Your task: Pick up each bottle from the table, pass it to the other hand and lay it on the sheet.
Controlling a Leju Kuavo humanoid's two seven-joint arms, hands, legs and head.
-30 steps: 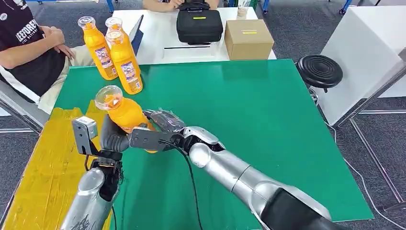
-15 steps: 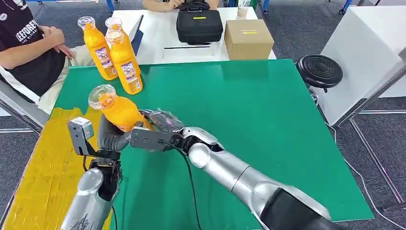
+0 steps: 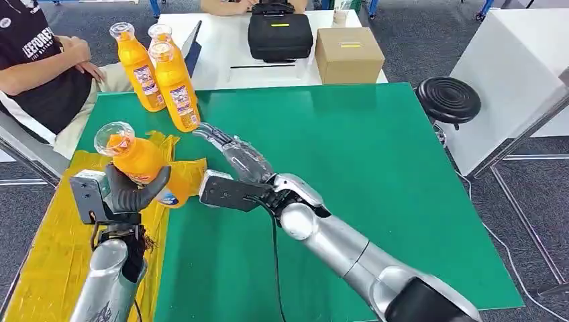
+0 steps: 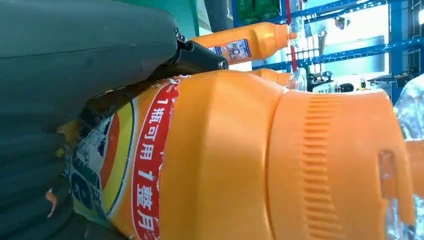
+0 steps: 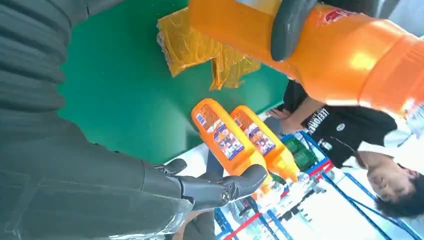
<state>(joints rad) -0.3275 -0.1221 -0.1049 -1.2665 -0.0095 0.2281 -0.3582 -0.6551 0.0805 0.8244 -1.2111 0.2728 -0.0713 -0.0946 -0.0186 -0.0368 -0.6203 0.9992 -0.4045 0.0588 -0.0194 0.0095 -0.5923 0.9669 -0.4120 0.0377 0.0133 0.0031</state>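
Laying stage: left hand (image 3: 131,191) is grasping the bottle (image 3: 137,161) above the yellow sheet (image 3: 60,248), right hand (image 3: 235,154) is hanging spread and empty; lowering sideways, releasing only once resting.

the held bottle (image 4: 280,165) has a label reading "1瓶可用1整月".

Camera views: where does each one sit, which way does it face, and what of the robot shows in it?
Head view: high on the body, looking down at the green table; both arms, the left hand holding a bottle, the right hand open.
Left wrist view: behind the left hand, close on the held bottle.
Right wrist view: behind the right hand, facing the standing bottles.
Shared: all three show the held bottle.
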